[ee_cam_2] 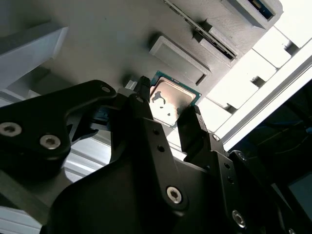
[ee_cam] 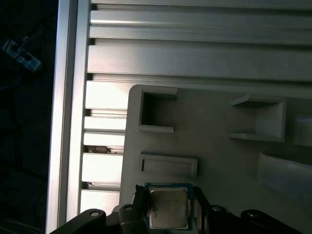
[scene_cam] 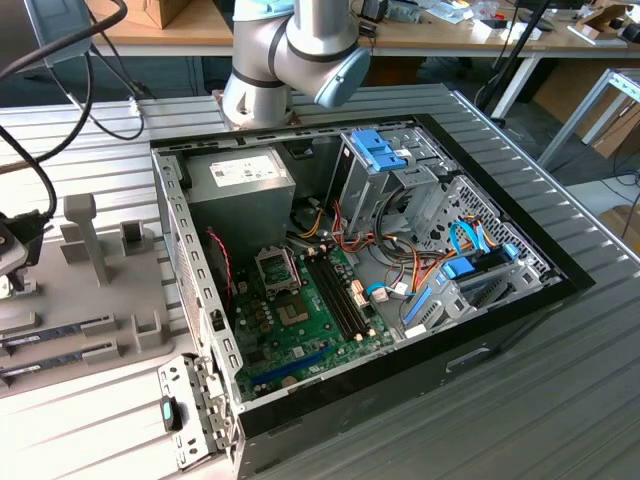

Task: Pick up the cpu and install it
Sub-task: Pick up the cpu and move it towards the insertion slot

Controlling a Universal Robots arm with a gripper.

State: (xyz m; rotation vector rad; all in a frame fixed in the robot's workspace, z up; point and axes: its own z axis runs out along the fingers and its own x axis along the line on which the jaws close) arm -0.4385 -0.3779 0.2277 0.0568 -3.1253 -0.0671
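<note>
Raised block (ee_cam: pixel 168 165) just beside cpu (ee_cam: pixel 168 207) (bare tray (ee_cam: pixel 214 170) beyond)

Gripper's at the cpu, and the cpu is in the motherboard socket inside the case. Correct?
Not quite. The gripper is at the cpu, but the cpu is at the grey parts tray on the slatted table, not in the motherboard socket. Both wrist views show this.

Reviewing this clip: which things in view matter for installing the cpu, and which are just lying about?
For the job:
cpu
gripper, astride the cpu
grey tray at the cpu
square socket on the motherboard

Lying about:
memory sticks
power supply
blue drive cage
loose cables
</note>
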